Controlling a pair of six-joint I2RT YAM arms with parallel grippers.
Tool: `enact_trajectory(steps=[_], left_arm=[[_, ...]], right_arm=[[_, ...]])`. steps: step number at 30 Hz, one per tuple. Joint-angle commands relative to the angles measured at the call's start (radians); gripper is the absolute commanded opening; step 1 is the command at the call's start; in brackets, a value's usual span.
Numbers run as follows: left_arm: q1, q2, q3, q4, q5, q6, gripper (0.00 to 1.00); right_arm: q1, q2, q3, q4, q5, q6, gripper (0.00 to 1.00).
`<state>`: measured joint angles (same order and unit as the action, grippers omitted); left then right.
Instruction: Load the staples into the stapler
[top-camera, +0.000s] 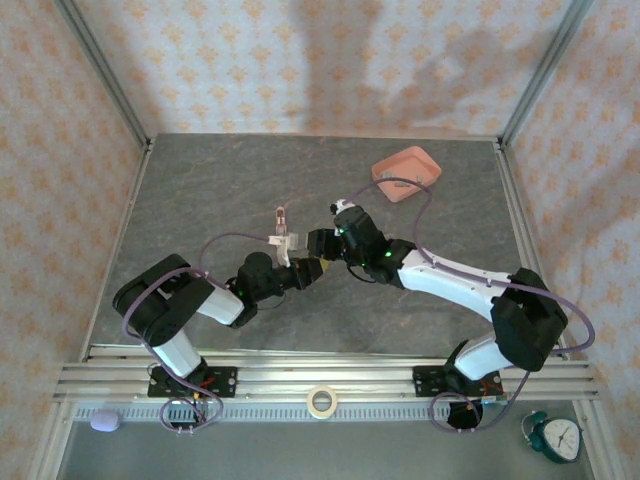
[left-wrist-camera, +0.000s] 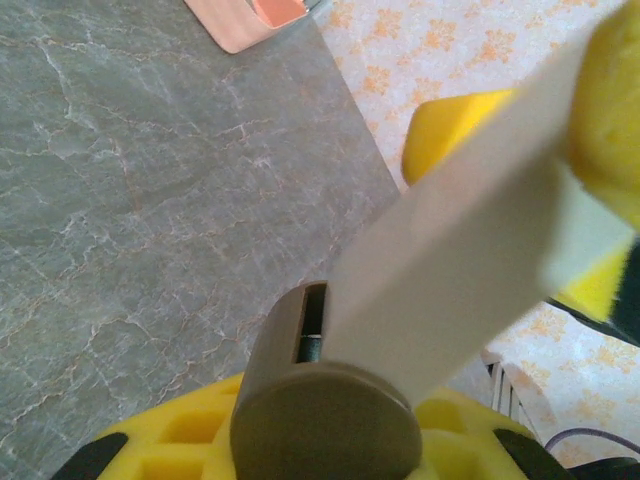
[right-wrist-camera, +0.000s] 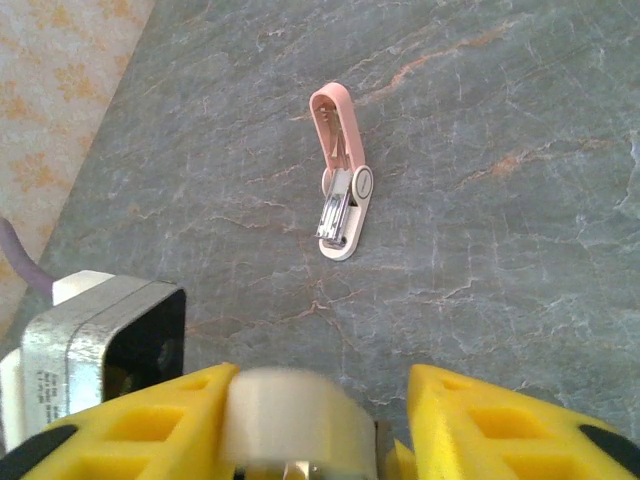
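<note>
- Over the middle of the table (top-camera: 200, 200), both arms are bent inward, tips nearly meeting. The left gripper (top-camera: 305, 270) (left-wrist-camera: 530, 110) is clamped on a thick grey-brown and white object (left-wrist-camera: 450, 270). The right gripper (top-camera: 315, 246) (right-wrist-camera: 322, 385) is held apart, with a blurred white object (right-wrist-camera: 290, 420) against one finger.
- Just beyond them, the stapler (top-camera: 283, 228) (right-wrist-camera: 340, 190) is laid open flat, its pink arm swung back and its metal channel exposed.
- Grey marbled stone is seen beneath. A pink tray (top-camera: 406, 172) (left-wrist-camera: 235, 25) is set far right, and the scene is enclosed by floral-papered walls (top-camera: 330, 60).
</note>
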<state>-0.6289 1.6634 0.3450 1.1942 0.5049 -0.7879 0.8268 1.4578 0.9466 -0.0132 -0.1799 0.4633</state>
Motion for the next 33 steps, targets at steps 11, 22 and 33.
enact_trajectory(steps=[11,22,33], left_arm=[[-0.008,-0.034,-0.004,0.041,-0.038,-0.026,0.13],[-0.008,-0.056,-0.008,0.042,-0.033,-0.021,0.13],[-0.017,-0.077,-0.042,-0.019,-0.029,0.134,0.15]], right_arm=[[0.031,-0.092,-0.039,0.010,0.086,-0.024,0.54],[0.033,-0.008,-0.002,0.026,0.068,-0.003,0.40],[0.033,-0.011,0.065,-0.057,0.118,-0.007,0.14]])
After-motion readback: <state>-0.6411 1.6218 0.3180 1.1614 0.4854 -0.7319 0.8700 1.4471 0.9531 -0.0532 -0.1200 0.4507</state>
